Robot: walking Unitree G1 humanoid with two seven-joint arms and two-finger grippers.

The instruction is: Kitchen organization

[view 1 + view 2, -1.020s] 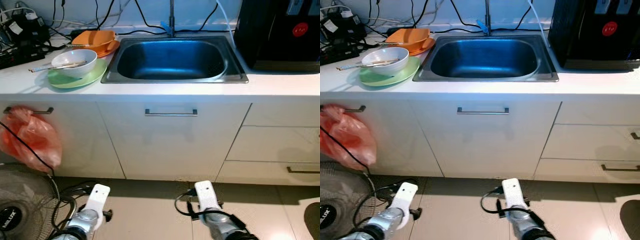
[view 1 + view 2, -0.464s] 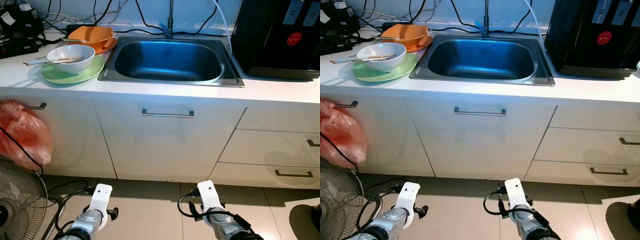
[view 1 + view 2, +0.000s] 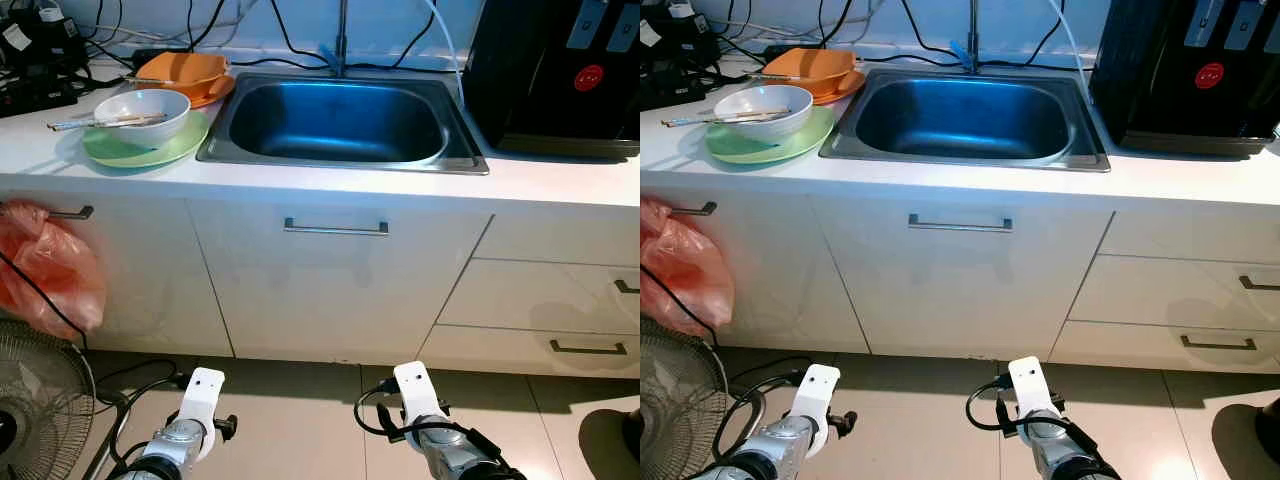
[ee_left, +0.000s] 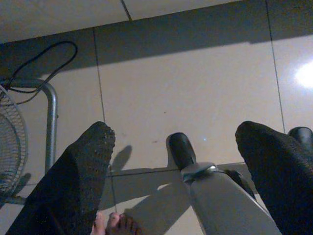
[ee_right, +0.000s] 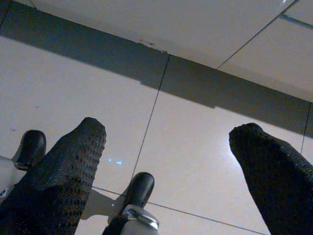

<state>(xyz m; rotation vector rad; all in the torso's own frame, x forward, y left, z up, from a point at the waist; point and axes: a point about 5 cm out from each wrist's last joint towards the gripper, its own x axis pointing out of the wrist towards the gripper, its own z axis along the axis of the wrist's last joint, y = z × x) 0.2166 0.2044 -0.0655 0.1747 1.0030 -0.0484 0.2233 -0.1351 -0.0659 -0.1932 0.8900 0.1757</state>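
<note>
While both arms hang low in front of the cabinets, the head views show the left arm (image 3: pixel 185 425) and the right arm (image 3: pixel 425 420) above the tiled floor (image 3: pixel 300 420), with nothing in them. On the counter (image 3: pixel 560 180), left of the sink (image 3: pixel 340 120), a white bowl (image 3: pixel 140 112) with chopsticks (image 3: pixel 105 122) across it stands on a green plate (image 3: pixel 140 150); behind it is an orange bowl (image 3: pixel 185 72) on an orange plate. A black appliance (image 3: pixel 560 75) stands right of the sink. A red bag (image 3: pixel 45 270) hangs from a cabinet handle at the left, and a fan (image 3: pixel 40 400) stands on the floor below it. From the left wrist, the left gripper (image 4: pixel 171 161) has its two fingers (image 4: pixel 73 181) wide apart and holds nothing; between them are the floor, the robot's leg and foot, and a person's bare toes. From the right wrist, the right gripper (image 5: pixel 166 166) is also spread wide and empty, over floor tiles near the cabinet base (image 5: pixel 195 29).
</note>
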